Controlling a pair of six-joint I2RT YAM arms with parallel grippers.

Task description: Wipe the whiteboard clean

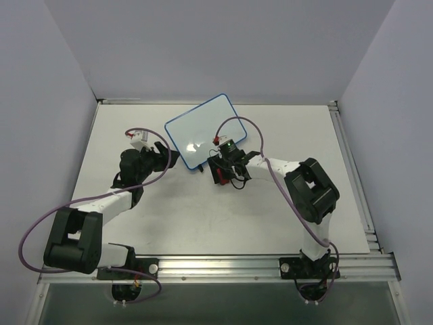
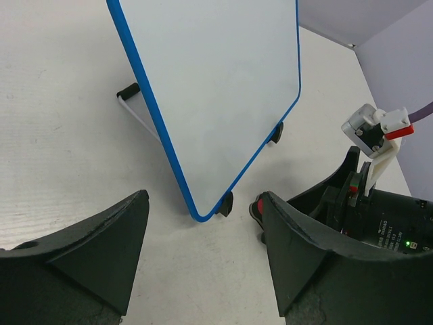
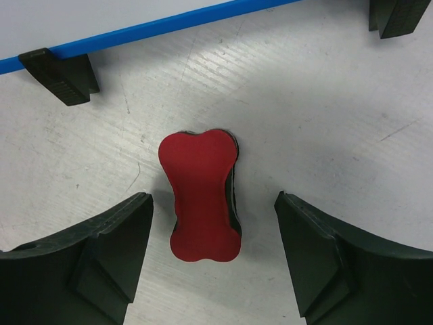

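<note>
The whiteboard (image 1: pixel 201 128) stands propped on its feet (image 3: pixel 59 76) mid-table (image 1: pixel 203 223), toward the far side. In my right wrist view its blue lower rim runs across at 12 o'clock, just beyond the eraser (image 3: pixel 201 196). The eraser lies flat, long axis 12 to 6, between the spread fingers of my right claw (image 3: pixel 213 206), touching neither. That claw is the nearer, and I judge a squeeze from 9 and 3 across the narrow waist comes next. My left claw (image 2: pixel 204 200) gapes empty, the board's lower corner at its 12.
</note>
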